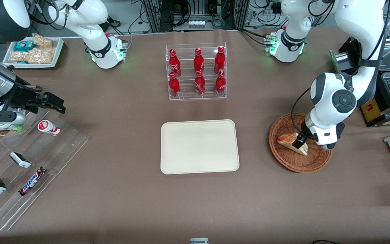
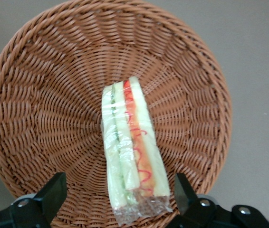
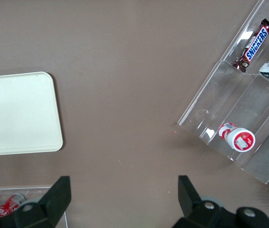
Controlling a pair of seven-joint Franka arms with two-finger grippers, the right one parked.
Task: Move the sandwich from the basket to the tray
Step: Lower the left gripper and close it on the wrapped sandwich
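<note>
Wicker basket (image 2: 44, 85) holds sandwich (image 2: 129, 147) between spread gripper (image 2: 118, 194) fingers (image 2: 53, 192).

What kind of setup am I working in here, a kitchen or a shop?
Probably a lab mock-up of a snack shop: red bottles in a clear rack, candy bars on acrylic steps, cabling at the table's edge. The gripper hangs open over the sandwich in the basket.

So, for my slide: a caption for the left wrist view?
Open tool straddling the wrapped sandwich in the basket.
</note>
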